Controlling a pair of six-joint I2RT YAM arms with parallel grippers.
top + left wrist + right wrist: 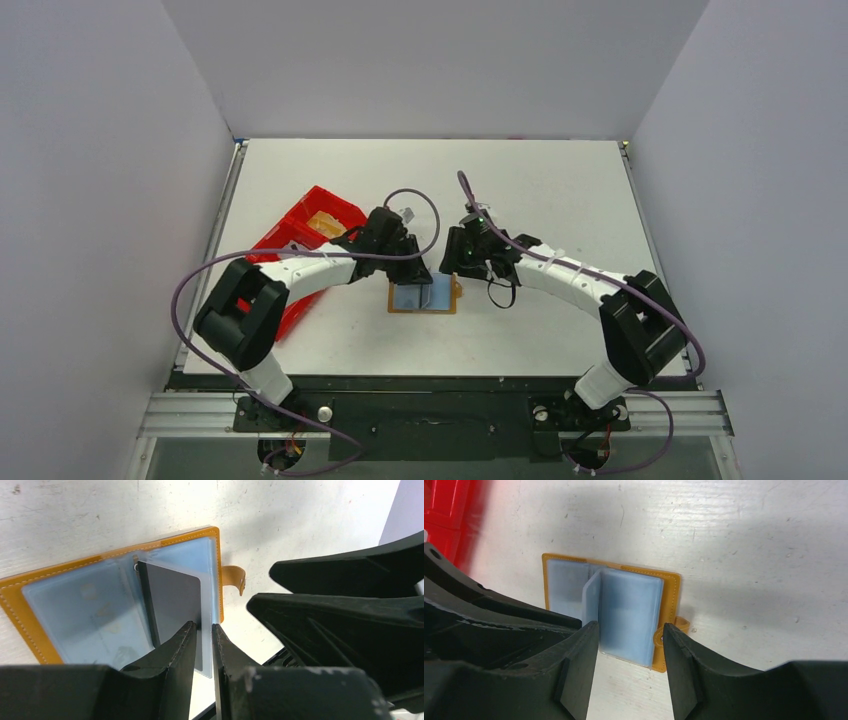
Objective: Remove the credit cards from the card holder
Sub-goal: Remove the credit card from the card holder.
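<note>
We found the left gripper (202,628) narrowly parted astride the card holder's (670,596) raised sleeve (592,598). The right gripper (630,656) hung wider; empty.

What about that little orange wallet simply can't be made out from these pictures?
- Left wrist view: whether the left end effector grips the upright pale leaf or only straddles it; its fingers cover the leaf's lower edge.
- Right wrist view: part of the card holder's near edge, behind the right end effector's finger.
- Both wrist views: any print on the credit cards; cloudy plastic blurs it.
- Top view: the card count; too small.
</note>
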